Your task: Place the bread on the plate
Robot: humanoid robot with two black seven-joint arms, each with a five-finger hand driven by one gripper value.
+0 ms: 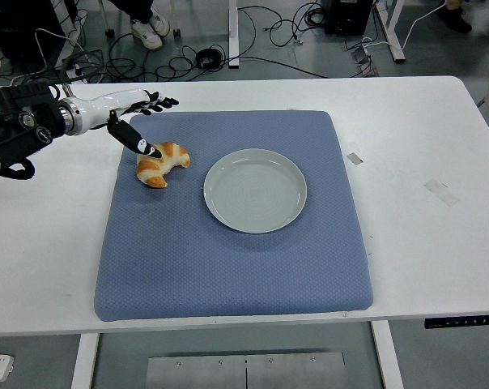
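Note:
A golden croissant (165, 164) lies on the blue mat (228, 243), just left of an empty pale grey plate (255, 190). My left hand (143, 121) reaches in from the left edge, fingers spread and holding nothing. Its thumb tip hangs right at the croissant's upper left end; the other fingers point right, above the mat's far left corner. I cannot tell if the thumb touches the bread. The right arm is out of view.
The blue mat covers the middle of the white table (423, 162). Two small tape marks (441, 191) sit on the table right of the mat. Cables and table legs lie on the floor beyond the far edge.

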